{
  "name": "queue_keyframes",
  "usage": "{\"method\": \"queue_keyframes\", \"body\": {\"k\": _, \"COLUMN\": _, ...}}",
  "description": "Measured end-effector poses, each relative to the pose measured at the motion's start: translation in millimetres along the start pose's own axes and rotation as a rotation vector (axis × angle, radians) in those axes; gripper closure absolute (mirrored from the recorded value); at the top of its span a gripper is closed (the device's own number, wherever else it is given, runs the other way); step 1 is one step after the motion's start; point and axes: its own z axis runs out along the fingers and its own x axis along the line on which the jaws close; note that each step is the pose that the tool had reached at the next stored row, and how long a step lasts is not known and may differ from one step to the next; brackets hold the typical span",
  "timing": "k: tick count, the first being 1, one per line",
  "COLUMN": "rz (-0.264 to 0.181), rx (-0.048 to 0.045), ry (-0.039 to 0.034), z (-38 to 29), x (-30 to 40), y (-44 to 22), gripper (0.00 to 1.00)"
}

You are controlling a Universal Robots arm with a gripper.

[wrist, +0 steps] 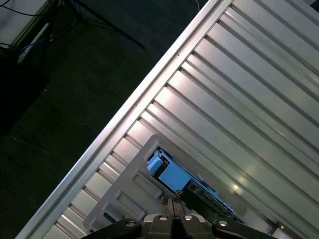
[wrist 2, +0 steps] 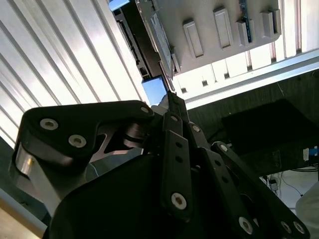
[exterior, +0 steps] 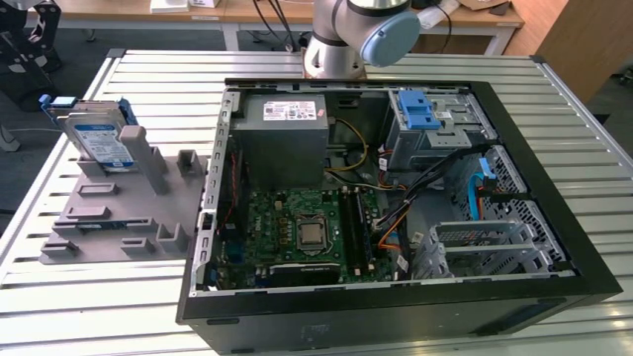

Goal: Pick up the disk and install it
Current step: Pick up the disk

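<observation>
Exterior view first: the slatted metal table (exterior: 89,311) carries the lot, and the open computer case (exterior: 396,315) lies flat on it, boards and cables bared. Behind the case, at its far side, stands the arm (exterior: 346,33). Just beside the case, on the exterior view's left of it, sits the grey fixture tray (exterior: 109,215). And there's the disk (exterior: 102,142), outside the case, upright on edge at the tray's far end, blue carrier frame round it, nothing touching it. Over to the first wrist view: the gripper (wrist: 172,204) hangs outside the case too, over that tray, clear of the disk's blue end, jaws pressed together with nothing between them.
</observation>
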Motion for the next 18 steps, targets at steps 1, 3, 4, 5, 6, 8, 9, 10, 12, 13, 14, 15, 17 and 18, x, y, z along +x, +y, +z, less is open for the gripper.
{"method": "queue_keyframes", "body": {"k": 1, "rz": -0.004, "rx": -0.0001, "ry": 0.0002, "z": 0.0, "x": 0.0, "y": 0.0, "gripper": 0.89}}
{"method": "queue_keyframes", "body": {"k": 3, "rz": -0.012, "rx": -0.0003, "ry": 0.0006, "z": 0.0, "x": 0.0, "y": 0.0, "gripper": 0.89}}
{"method": "queue_keyframes", "body": {"k": 4, "rz": -0.016, "rx": -0.0004, "ry": 0.0007, "z": 0.0, "x": 0.0, "y": 0.0, "gripper": 0.89}}
{"method": "queue_keyframes", "body": {"k": 5, "rz": -0.020, "rx": -0.0005, "ry": 0.0009, "z": 0.0, "x": 0.0, "y": 0.0, "gripper": 0.89}}
{"method": "queue_keyframes", "body": {"k": 6, "rz": -0.024, "rx": -0.0006, "ry": 0.0011, "z": 0.0, "x": 0.0, "y": 0.0, "gripper": 0.89}}
{"method": "queue_keyframes", "body": {"k": 8, "rz": -0.033, "rx": -0.0008, "ry": 0.0014, "z": 0.0, "x": 0.0, "y": 0.0, "gripper": 0.89}}
{"method": "queue_keyframes", "body": {"k": 9, "rz": -0.037, "rx": -0.0009, "ry": 0.0017, "z": 0.0, "x": 0.0, "y": 0.0, "gripper": 0.89}}
{"method": "queue_keyframes", "body": {"k": 10, "rz": -0.041, "rx": -0.0010, "ry": 0.0019, "z": 0.0, "x": 0.0, "y": 0.0, "gripper": 0.89}}
{"method": "queue_keyframes", "body": {"k": 12, "rz": -0.049, "rx": -0.0012, "ry": 0.0022, "z": 0.0, "x": 0.0, "y": 0.0, "gripper": 0.89}}
{"method": "queue_keyframes", "body": {"k": 13, "rz": -0.053, "rx": -0.0013, "ry": 0.0024, "z": 0.0, "x": 0.0, "y": 0.0, "gripper": 0.89}}
{"method": "queue_keyframes", "body": {"k": 14, "rz": -0.057, "rx": -0.0014, "ry": 0.0026, "z": 0.0, "x": 0.0, "y": 0.0, "gripper": 0.89}}
{"method": "queue_keyframes", "body": {"k": 15, "rz": -0.061, "rx": -0.0015, "ry": 0.0028, "z": 0.0, "x": 0.0, "y": 0.0, "gripper": 0.89}}
{"method": "queue_keyframes", "body": {"k": 17, "rz": -0.070, "rx": -0.0017, "ry": 0.0031, "z": 0.0, "x": 0.0, "y": 0.0, "gripper": 0.89}}
{"method": "queue_keyframes", "body": {"k": 18, "rz": -0.075, "rx": -0.0018, "ry": 0.0034, "z": 0.0, "x": 0.0, "y": 0.0, "gripper": 0.89}}
